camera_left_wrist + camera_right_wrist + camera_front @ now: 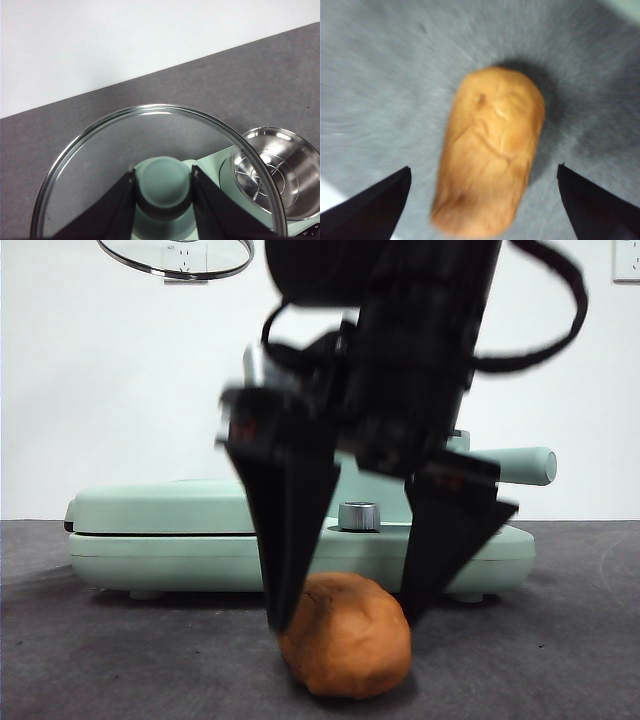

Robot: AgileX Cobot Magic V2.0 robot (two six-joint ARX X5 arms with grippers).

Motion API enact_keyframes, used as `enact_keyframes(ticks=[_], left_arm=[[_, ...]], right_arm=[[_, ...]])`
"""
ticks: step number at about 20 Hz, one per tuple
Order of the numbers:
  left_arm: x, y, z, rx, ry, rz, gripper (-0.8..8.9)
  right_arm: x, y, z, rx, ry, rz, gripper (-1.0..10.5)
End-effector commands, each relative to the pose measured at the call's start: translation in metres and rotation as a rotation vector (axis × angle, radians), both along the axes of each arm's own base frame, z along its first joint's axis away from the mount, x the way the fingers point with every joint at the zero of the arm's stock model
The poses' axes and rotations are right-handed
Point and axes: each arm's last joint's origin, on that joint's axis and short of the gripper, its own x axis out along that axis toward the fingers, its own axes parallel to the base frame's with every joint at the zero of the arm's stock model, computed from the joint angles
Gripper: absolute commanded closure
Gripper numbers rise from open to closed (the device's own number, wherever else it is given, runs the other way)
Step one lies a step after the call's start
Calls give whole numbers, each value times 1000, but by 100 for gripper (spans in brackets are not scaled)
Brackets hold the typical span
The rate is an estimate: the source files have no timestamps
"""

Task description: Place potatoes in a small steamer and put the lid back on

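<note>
Orange-brown potato (346, 636) lies on grey table (560, 640), in front of flat mint-green griddle (170, 540). Right gripper (345, 615) low over it, jaws spread wide, one tip each side of potato, not gripping; right wrist view blurred. Left gripper (163, 186) aloft, jaws clamped on mint-green knob (163, 182) of glass lid (100, 165); lid rim shows at top of front view. Small steamer (280, 172) open, on griddle's base below lid, steel inside bare.

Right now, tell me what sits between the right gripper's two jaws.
The potato lies on the grey table between the open jaws of the right gripper, neither jaw touching it yet; the right wrist view shows this best.
</note>
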Motion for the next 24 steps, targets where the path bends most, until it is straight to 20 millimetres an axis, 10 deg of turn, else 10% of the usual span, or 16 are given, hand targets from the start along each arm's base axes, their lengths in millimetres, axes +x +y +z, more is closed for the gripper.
enact_keyframes(ticks=[1, 4, 9, 17, 24], left_arm=[[-1, 0, 11, -15, -57, -6, 765], [-1, 0, 10, -14, -55, -6, 765], [-1, 0, 10, -14, -55, -6, 765], [11, -4, 1, -7, -28, -6, 765], [19, -7, -7, 0, -8, -6, 765]], right_arm=[[3, 10, -11, -19, -3, 36, 545], [4, 12, -12, -6, -13, 41, 819], [26, 9, 25, -2, -59, 72, 838], [138, -40, 134, 29, -215, -139, 837], [209, -57, 133, 22, -232, -234, 836]])
